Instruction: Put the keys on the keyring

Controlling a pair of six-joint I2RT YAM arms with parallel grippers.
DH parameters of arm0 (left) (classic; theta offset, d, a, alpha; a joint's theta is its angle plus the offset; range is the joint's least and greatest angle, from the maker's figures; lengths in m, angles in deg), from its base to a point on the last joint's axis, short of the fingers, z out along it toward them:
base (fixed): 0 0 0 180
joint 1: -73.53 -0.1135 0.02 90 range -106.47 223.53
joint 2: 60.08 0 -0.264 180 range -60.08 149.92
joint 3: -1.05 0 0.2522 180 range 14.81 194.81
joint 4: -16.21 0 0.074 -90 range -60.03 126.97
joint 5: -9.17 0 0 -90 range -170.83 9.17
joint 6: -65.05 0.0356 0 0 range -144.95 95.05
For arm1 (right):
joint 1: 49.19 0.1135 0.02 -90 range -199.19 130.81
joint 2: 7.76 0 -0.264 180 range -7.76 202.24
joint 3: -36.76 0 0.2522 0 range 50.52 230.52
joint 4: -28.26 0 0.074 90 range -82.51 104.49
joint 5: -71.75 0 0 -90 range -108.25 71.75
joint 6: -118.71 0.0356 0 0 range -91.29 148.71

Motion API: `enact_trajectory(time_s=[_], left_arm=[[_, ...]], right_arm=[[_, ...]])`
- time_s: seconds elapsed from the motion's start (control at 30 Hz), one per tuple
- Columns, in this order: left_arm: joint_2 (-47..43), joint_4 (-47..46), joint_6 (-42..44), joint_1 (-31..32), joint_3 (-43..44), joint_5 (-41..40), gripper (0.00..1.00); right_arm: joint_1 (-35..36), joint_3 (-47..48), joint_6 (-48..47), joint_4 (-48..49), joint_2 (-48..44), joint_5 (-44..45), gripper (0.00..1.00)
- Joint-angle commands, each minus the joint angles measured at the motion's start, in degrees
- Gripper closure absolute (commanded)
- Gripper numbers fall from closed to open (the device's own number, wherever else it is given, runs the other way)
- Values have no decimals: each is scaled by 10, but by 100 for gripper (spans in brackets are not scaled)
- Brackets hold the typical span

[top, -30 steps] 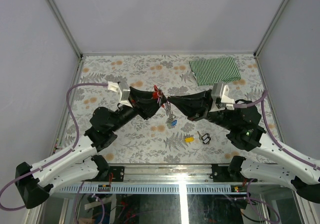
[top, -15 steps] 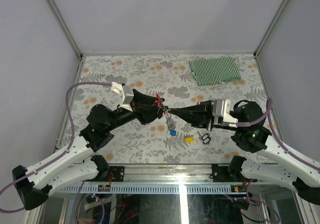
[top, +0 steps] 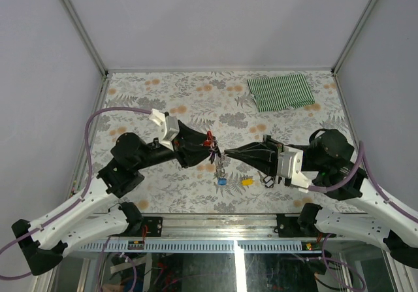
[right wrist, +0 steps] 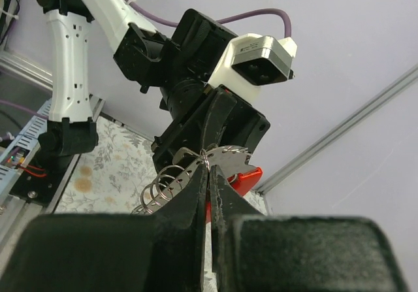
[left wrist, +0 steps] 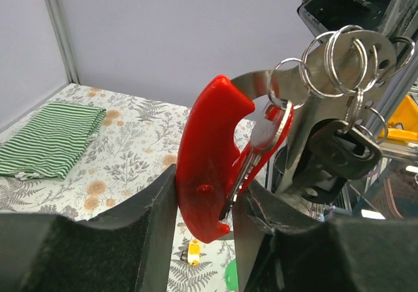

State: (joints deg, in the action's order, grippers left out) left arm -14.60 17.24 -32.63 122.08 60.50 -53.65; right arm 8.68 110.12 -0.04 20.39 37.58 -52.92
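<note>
**Top view:** We count 2 arms. The L arm (top: 134, 156) & R arm (top: 330, 156) meet nose to nose near the middle of the table (top: 163, 89). There is 1 keyring (top: 209, 138). The L jaws are clamped on its red clip & hold it up off the table. Its chain hangs down right by the R jaws, which are pinched together. 1 blue key (top: 222, 181) sits at the low end of the chain. 1 yellow key (top: 247, 181) lies just beside it near the front edge, w/ 1 small black loop (top: 268, 179) next to that. 1 striped green cloth (top: 281, 91) lies by the far R corner. Most open room is behind the arms, up to the far edge. The front strip is tight.

**L wrist view:** The red clip stands up between the 2 pads, both pressing on it. Several silver rings (left wrist: 346, 50) hang from its metal top. Down on the table we see the yellow key & 1 green key (left wrist: 230, 275) at the pic's bottom edge.

**R wrist view:** The R jaws are shut tight on 1 silver ring. The red clip & L arm are just behind.
</note>
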Motion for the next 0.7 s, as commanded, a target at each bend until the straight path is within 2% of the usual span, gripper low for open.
enact_trajectory(time_s=[0.0,0.3,0.67], left_arm=[[1,6,21,2,29,42,100],[-1,42,39,2,44,7,100],[-1,109,72,3,74,-55,100]], right_arm=[[1,37,-87,-42,-6,8,100],[1,82,-138,-129,2,37,100],[1,86,-179,-175,3,98,100]])
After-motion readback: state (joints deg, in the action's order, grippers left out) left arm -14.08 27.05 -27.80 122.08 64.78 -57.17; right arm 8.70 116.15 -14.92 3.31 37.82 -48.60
